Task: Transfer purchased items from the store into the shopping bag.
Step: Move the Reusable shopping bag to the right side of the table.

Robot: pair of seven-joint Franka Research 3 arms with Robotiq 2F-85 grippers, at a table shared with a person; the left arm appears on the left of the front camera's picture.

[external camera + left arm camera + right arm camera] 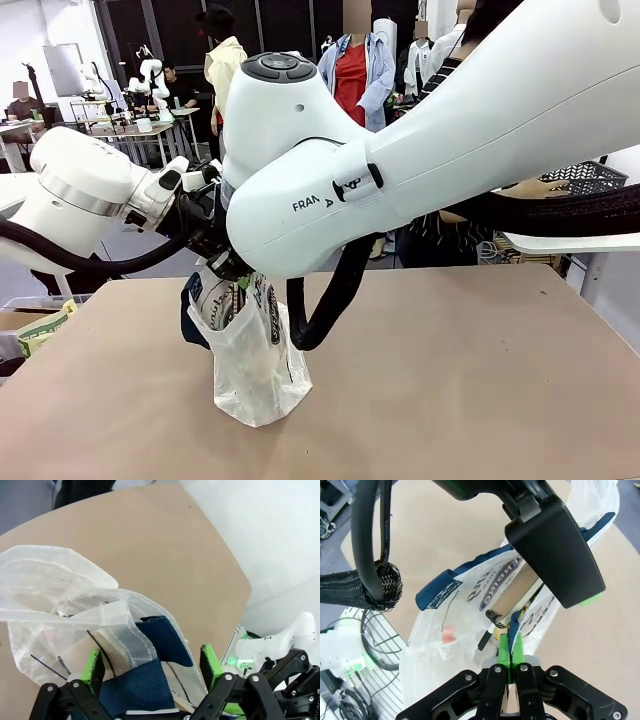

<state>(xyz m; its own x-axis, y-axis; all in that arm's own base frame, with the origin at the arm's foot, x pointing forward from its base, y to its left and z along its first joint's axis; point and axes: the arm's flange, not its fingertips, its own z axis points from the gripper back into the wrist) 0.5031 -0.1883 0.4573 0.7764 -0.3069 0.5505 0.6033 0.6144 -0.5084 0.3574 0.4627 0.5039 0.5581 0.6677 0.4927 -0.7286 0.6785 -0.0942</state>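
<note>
The shopping bag [255,360] is standing on the brown table [450,380], near the robot's left-centre, and both arms are crowding over its mouth. The right gripper [510,647] is pinching the bag's rim, its green pads [504,650] pressed flat together on the thin plastic and a sliver of navy-blue strap. The left gripper [152,672] is spread wide, its fingers [210,662] straddling the other navy handle [150,670] and a fold of film, which is lying between them without being clamped. That film looks feather-light, soft and slippery, crumpling wherever it is touched, so the woven handles and the doubled rim are probably the safest places to grip; the sidewalls would likely just slide or stretch. Inside, the right wrist view is showing a flat tan-brown packet [517,592] leaning against the lettered wall, stiff and card-like by the look of it, with a small dark-tipped item [492,615] just below it; a small red label [448,633] is showing through the film. A light green pack [40,328] is sitting at the table's left edge.
</note>
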